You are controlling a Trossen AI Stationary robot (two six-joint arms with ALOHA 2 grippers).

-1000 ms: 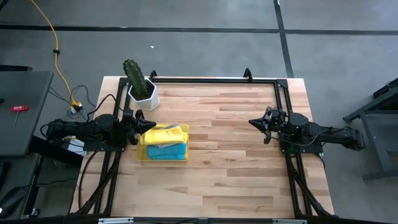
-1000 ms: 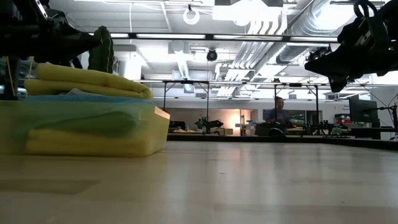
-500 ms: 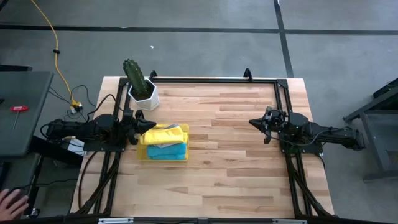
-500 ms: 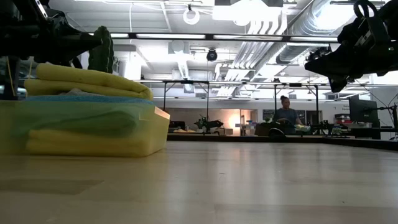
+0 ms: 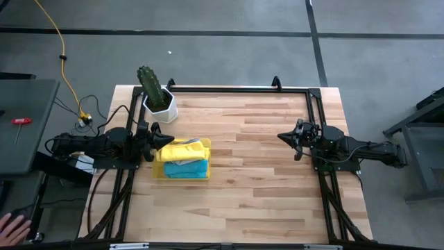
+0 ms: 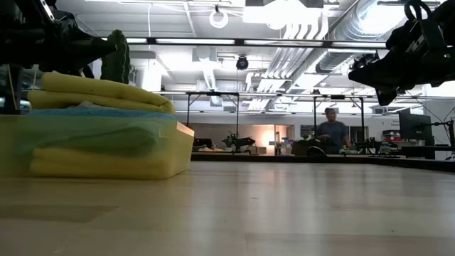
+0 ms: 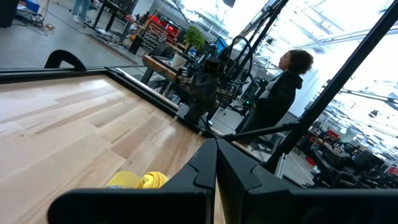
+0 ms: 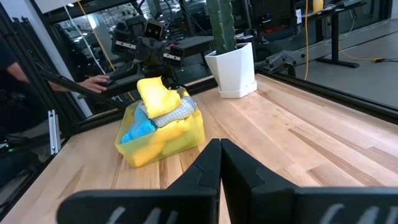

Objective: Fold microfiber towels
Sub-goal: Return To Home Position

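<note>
Moved since a second ago: nothing on the worktop [image 5: 263, 187]. The only changes lie off it. A person [image 6: 330, 131] in the room behind has shifted a little. A hand [image 5: 10, 226] has come into the high view, well beyond the worktop's left edge, touching nothing of the job.

Item, left gripper [image 5: 165, 141]: unchanged in place, raised over a corner of the tray by the worktop's left edge; fingers together, nothing between them.

Item, right gripper [image 5: 282, 137]: unchanged, raised near the right edge, well apart from the tray; fingers together, empty.

Item, towels [image 5: 183, 158]: all that show lie stacked in the tray [image 5: 158, 173], which stands near the left edge, just beside the pot [image 5: 161, 108] of the cactus [image 5: 148, 82].
- Yellow towel [image 5: 179, 147] on top, heaped above the rim.
- Grey towel [image 8: 178, 111] just under it.
- Turquoise towel [image 5: 189, 171] lower down.
- Another yellow one at the bottom, seen through the tray wall in the low view.
- No cloth lies loose on the bare wood.

Reading: both arms are drawn back and idle, and every visible towel is in the tray. Folding appears finished and the arms look parked. Nothing seems left to pick up, unless a cloth sits outside the views.
</note>
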